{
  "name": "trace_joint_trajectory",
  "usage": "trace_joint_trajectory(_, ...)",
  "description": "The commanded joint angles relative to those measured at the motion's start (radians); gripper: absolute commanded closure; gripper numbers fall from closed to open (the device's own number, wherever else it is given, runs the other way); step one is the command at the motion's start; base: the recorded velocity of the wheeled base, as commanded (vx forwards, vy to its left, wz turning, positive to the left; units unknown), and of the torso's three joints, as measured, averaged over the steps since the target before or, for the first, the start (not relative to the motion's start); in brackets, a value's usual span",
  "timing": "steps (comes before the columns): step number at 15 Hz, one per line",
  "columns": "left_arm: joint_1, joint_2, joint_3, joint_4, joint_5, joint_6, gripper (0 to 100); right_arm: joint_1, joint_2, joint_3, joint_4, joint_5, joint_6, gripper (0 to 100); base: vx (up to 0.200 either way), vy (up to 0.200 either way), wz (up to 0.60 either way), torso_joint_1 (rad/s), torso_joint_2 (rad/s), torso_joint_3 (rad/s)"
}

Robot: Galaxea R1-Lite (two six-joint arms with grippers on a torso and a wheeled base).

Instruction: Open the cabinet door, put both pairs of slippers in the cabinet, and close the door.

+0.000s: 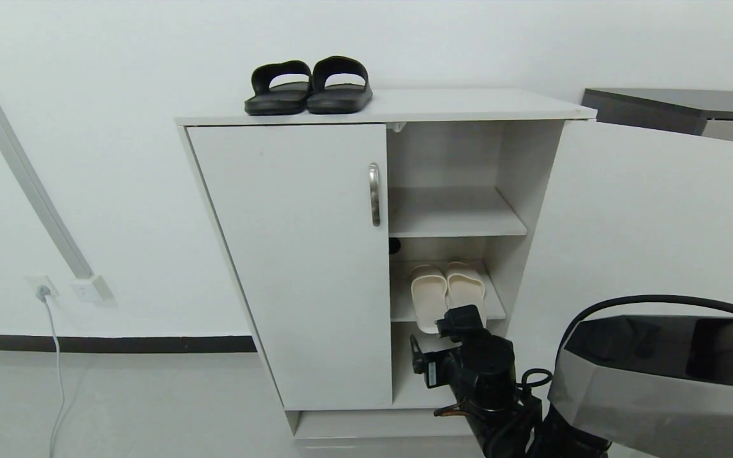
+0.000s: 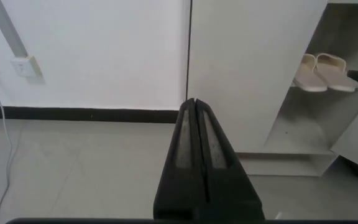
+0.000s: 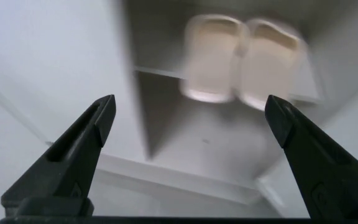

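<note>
A pair of black slippers stands on top of the white cabinet. A cream pair lies side by side on the middle shelf inside, toes pointing in. The cabinet's right door is swung wide open, and the left door with its metal handle is closed. My right gripper sits low, just in front of the cream slippers; it is open and holds nothing. My left gripper is shut and empty, low over the floor left of the cabinet, with the cream slippers off to its side.
The upper shelf and the bottom compartment hold nothing I can see. A wall socket with a plugged cable and a slanted conduit are on the wall to the left. A grey counter stands behind the open door.
</note>
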Motion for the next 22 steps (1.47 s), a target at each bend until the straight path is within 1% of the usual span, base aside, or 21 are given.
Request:
trace_joint_trajectory(1, 0.001, 0.002, 0.000, 0.000, 0.001, 0.000, 100, -0.005, 0.002, 0.001, 0.001, -0.001, 0.000, 0, 0.000, 0.200, 0.00, -0.002, 0.00, 0.007)
trace_joint_trajectory(4, 0.001, 0.000, 0.000, 0.000, 0.016, -0.004, 100, -0.003, 0.001, 0.001, 0.000, 0.001, 0.000, 0, 0.000, 0.200, 0.00, 0.004, 0.00, 0.005)
trace_joint_trajectory(11, 0.001, 0.000, 0.000, 0.000, 0.016, -0.009, 100, 0.002, -0.001, 0.005, -0.009, 0.003, -0.006, 0, 0.000, 0.200, 0.00, 0.002, 0.00, 0.002)
trace_joint_trajectory(12, 0.001, 0.002, 0.000, -0.002, 0.017, -0.013, 100, 0.002, -0.001, 0.007, -0.014, 0.003, -0.006, 0, 0.000, 0.200, 0.00, 0.007, 0.00, 0.002)
trace_joint_trajectory(14, 0.001, 0.000, 0.000, -0.002, 0.019, -0.015, 100, 0.002, -0.001, 0.007, -0.016, 0.001, -0.014, 0, 0.000, 0.000, 0.00, 0.000, 0.00, 0.000)
trace_joint_trajectory(16, 0.001, 0.000, 0.000, -0.002, 0.020, -0.015, 100, 0.002, 0.002, 0.017, -0.048, 0.003, -0.021, 0, 0.000, 0.000, 0.00, 0.000, 0.00, 0.000)
trace_joint_trajectory(19, 0.001, 0.000, 0.000, -0.002, 0.020, -0.013, 100, -0.003, 0.006, 0.062, -0.103, 0.064, -0.044, 0, 0.000, 0.000, 0.00, 0.000, 0.00, 0.000)
trace_joint_trajectory(22, 0.001, 0.000, 0.000, -0.002, 0.020, -0.012, 100, -0.005, 0.021, 0.062, -0.120, 0.062, -0.061, 0, 0.000, 0.000, 0.00, 0.000, 0.00, 0.000)
